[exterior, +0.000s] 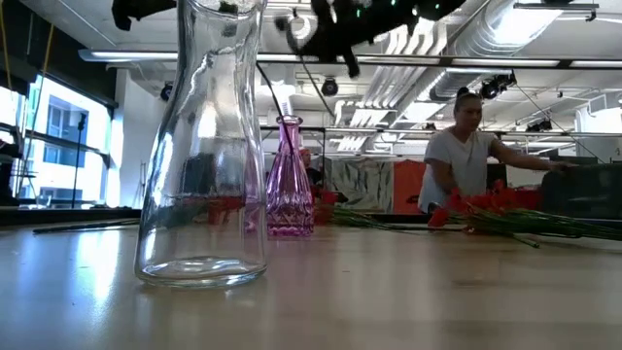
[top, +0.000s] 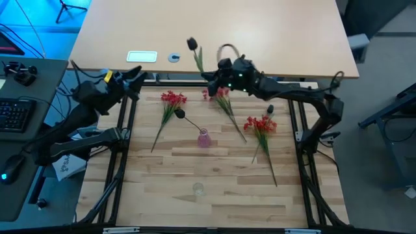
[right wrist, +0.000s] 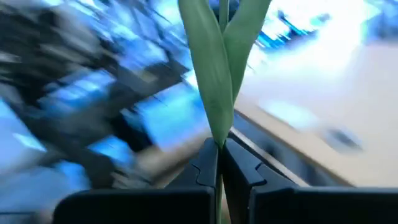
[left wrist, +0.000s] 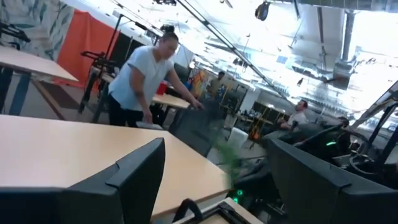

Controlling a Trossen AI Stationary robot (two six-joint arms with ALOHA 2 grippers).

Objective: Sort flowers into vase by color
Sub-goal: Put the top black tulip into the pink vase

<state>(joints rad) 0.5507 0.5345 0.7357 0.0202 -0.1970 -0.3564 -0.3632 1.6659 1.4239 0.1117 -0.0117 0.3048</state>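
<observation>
My right gripper is raised over the table's far edge, shut on a dark-headed flower with green leaves. A second dark-headed flower stands with its stem in the pink vase, which also shows in the low view. The clear vase stands nearer, upright and without flowers. Three bunches of red flowers lie flat on the table. My left gripper waits open at the far left corner. My right gripper pinches the dark-headed flower's stem between its two fingers, just below the leaves. The stem runs on past the fingertips, roughly crosswise to them. The flower is lifted clear of the table, its head pointing toward the far left.
A tan desk lies beyond the table's far edge, with a white tag and a small disc on it. A person leans over a table in the room behind. Bare wood lies around the clear vase.
</observation>
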